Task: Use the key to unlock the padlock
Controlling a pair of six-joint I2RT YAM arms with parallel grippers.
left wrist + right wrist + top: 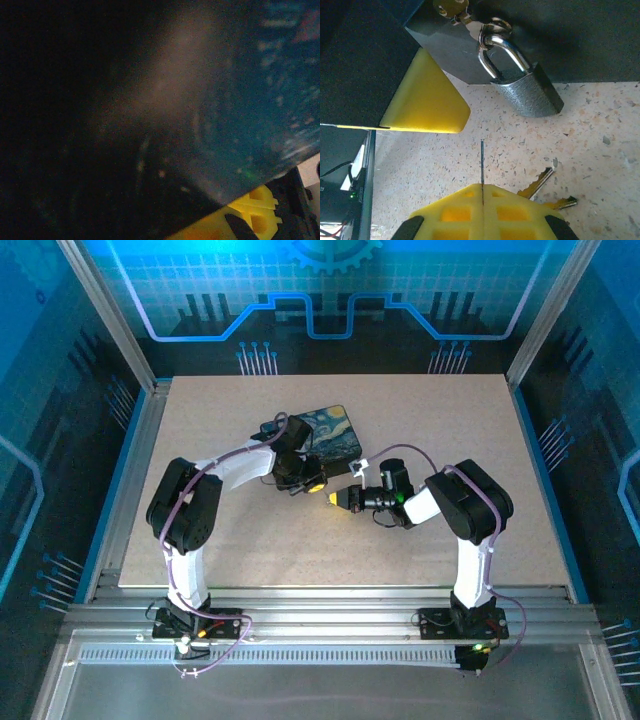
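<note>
The padlock [527, 95], with a grey body and silvery shackle, hangs from a ring on the dark box [330, 430] and rests on the table. My right gripper [482, 186] is shut on the key [482, 162], whose thin blade sticks out edge-on toward the padlock, a short way from it. In the top view the right gripper [335, 499] points left at the box's near corner. My left gripper [312, 483] sits against that corner with its jaws together, one yellow finger [427, 97] beside the padlock. The left wrist view is dark and blurred by the box lid [225, 100].
Two spare keys [540, 182] trail on the table to the right of my right fingers. The speckled beige table [250, 540] has open room in front of and around the box. Metal rails frame its edges.
</note>
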